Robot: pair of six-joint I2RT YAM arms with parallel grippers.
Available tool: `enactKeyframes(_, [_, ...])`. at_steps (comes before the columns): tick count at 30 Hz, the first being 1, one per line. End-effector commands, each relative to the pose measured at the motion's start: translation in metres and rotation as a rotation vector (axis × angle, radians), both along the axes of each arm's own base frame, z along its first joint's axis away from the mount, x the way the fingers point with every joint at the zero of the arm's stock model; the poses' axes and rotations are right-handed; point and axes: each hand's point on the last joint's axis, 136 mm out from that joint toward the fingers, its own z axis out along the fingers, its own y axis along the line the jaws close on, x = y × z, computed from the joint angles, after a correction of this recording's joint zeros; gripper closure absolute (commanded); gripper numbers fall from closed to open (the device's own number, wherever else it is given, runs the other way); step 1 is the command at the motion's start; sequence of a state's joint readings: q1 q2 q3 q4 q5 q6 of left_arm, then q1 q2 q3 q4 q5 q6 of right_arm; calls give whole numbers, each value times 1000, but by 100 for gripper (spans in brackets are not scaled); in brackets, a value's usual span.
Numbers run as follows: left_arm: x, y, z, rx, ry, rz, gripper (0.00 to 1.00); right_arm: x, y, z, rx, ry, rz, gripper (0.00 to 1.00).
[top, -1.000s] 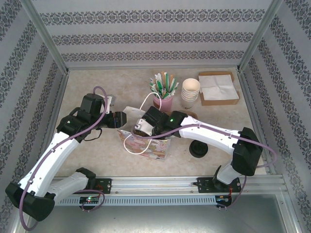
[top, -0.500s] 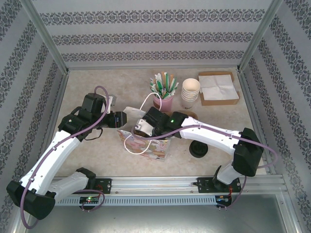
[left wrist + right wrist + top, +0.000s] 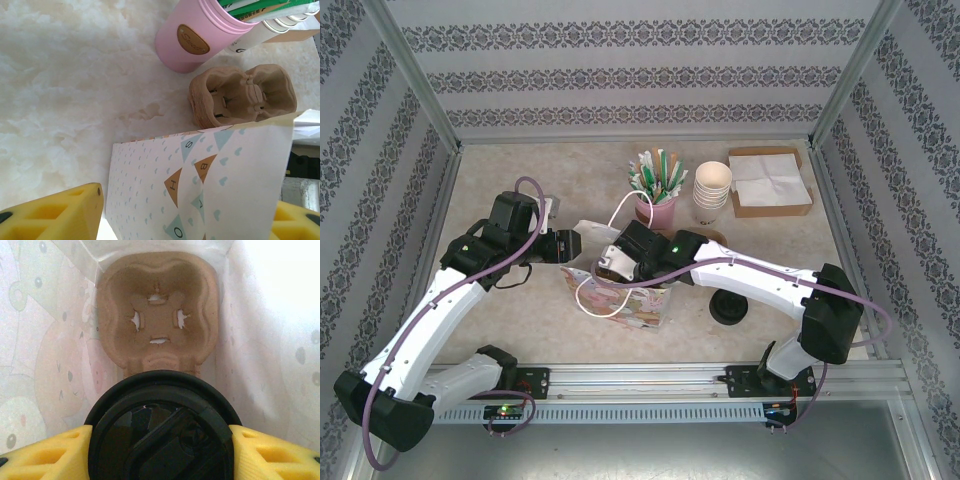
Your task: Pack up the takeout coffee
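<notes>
**Coffee cup held down inside the bag, release not yet done.**

The right jaws are closed on the takeout coffee (image 3: 160,435), gripping its black lid from 9 o'clock and 3 o'clock. The cup hangs inside the paper bag (image 3: 640,305) near the middle of the worktop (image 3: 520,170). In the right wrist view, an empty pocket of the cardboard carrier (image 3: 157,315) lies on the bag floor at 12 o'clock of the lid. The lid hides whether the cup base sits in a nearer pocket. I judge the packing as mostly done: the cup is in the bag, and what is left is to seat it and let go. In the top view the left jaws stand at 10 o'clock of the bag. Its narrow side lies between them, but I cannot tell if they press it.
</notes>
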State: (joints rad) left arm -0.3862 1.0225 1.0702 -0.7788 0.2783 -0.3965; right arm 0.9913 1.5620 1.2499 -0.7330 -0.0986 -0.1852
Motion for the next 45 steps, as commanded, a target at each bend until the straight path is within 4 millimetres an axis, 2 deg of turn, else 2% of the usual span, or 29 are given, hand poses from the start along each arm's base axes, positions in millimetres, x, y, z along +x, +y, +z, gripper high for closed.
enactKeyframes(1, [-5, 2, -3, 23, 22, 6, 40, -16, -28, -29, -142, 67, -16, 39])
enactKeyframes(10, [-5, 2, -2, 23, 22, 5, 40, -15, -30, -23, -142, 62, -23, 34])
enactKeyframes(25, [-5, 3, -1, 25, 24, 8, 40, -13, -33, -1, -121, 31, -44, 23])
enactKeyframes(45, [-3, 2, -2, 24, 30, 9, 42, -4, -32, 38, -66, -5, -138, 22])
